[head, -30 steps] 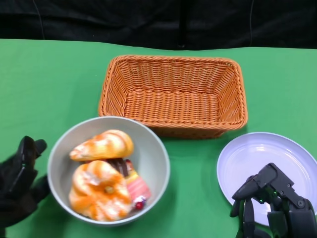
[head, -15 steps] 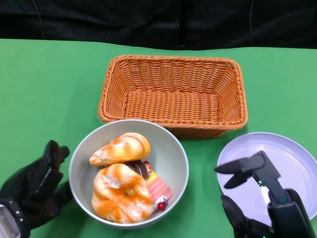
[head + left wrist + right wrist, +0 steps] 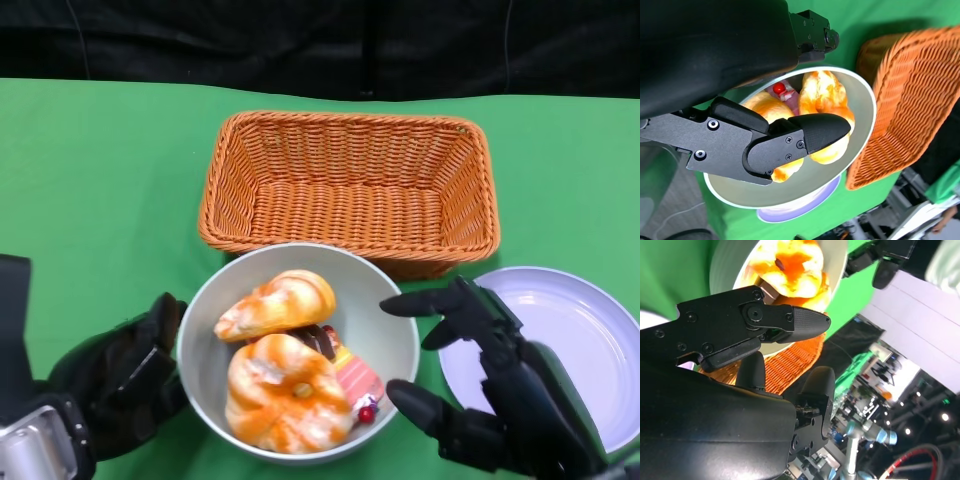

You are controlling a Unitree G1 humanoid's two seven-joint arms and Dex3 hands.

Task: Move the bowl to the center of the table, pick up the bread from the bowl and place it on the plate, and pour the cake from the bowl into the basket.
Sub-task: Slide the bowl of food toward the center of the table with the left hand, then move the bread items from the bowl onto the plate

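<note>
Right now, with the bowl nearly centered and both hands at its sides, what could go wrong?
The bowl sits close to the basket; pushing farther may bump it. The right hand, open beside the rim, could knock the bowl. The cake lies partly under the bread, so lifting the bread may drag it.

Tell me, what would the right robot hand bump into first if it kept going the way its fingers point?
Probably the bowl: the right robot hand points toward its rim, though depth is unclear.
</note>
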